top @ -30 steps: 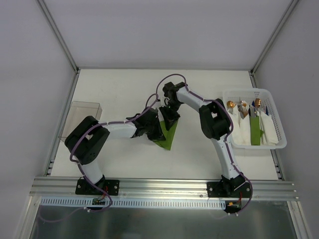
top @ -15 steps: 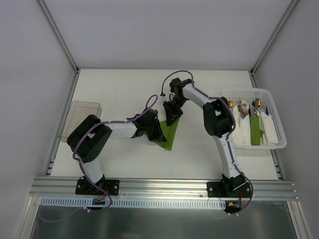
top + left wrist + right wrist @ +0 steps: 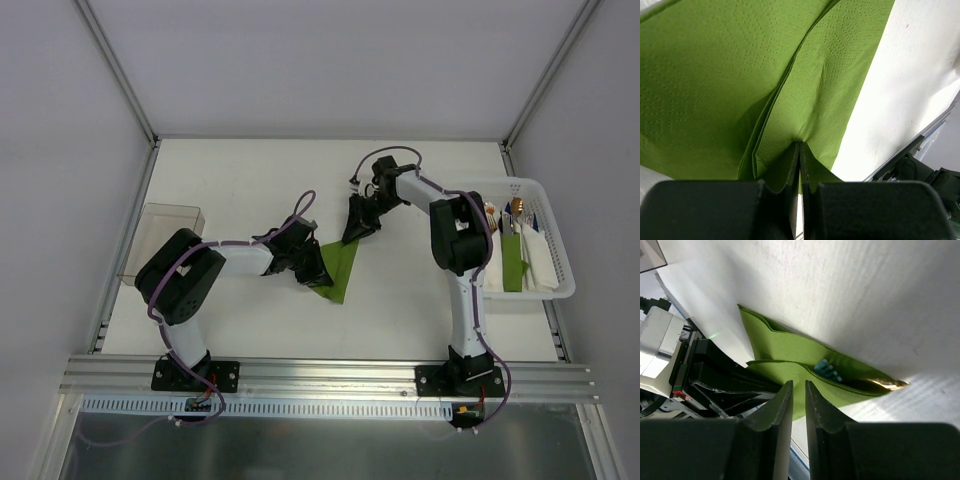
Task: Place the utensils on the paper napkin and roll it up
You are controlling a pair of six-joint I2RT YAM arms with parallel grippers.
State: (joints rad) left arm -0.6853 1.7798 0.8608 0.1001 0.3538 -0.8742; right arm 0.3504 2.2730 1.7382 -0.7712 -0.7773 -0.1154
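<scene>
Right hand (image 3: pixel 352 238) has shifted rightward, left hand (image 3: pixel 799 160) pinching napkin (image 3: pixel 715 75).

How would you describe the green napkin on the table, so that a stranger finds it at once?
On the white table, look near the middle. There lies a folded olive-green paper napkin, pinched by the left gripper. Unlike the green strip in the white plastic basket at the right, it lies on the table itself.

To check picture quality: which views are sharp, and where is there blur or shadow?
Top external: even light, sharp. Left wrist: paper napkin sharp, embossing visible; left gripper dark, soft. Right wrist: right gripper blurred and shadowed, table bright white.
</scene>
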